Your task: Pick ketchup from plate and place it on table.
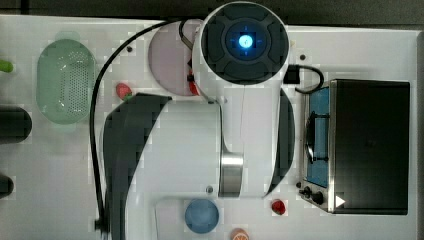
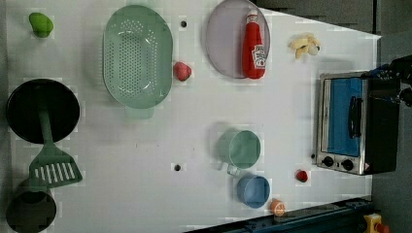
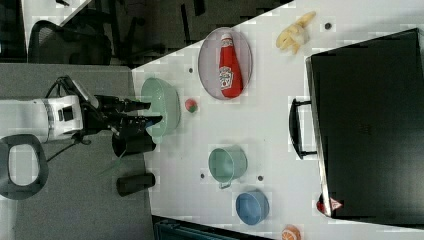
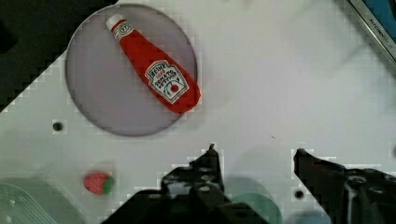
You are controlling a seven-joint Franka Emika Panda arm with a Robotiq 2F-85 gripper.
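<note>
At the upper centre of the left view, a red Heinz ketchup bottle point(image 2: 254, 46) lies on its side across the right half of a pale lilac plate point(image 2: 223, 39), white cap toward the frame's top, its base reaching just past the plate's lower rim; the wrist view shows the same bottle point(image 4: 156, 72) lying slantwise on the plate point(image 4: 98, 93). Nothing has been lifted: the pick and the placing on the white bench point(image 2: 194, 145) both remain to be done. The gripper point(image 4: 254, 156) hangs above the bench with its dark fingers point(image 4: 208, 163) standing apart and nothing between them, well clear of the bottle. The bottle looks like smooth, soft-shouldered plastic, tapering from a rounded base to a narrow neck, with a white label. The plate is flat, round and matt. Nearby sit a red strawberry point(image 2: 182, 71) with green leaves, a mint-green perforated oval colander point(image 2: 138, 56), a green cup point(image 2: 239, 149), a blue bowl point(image 2: 253, 191) and a steel toaster oven point(image 2: 347, 124) at the right of the frame.
</note>
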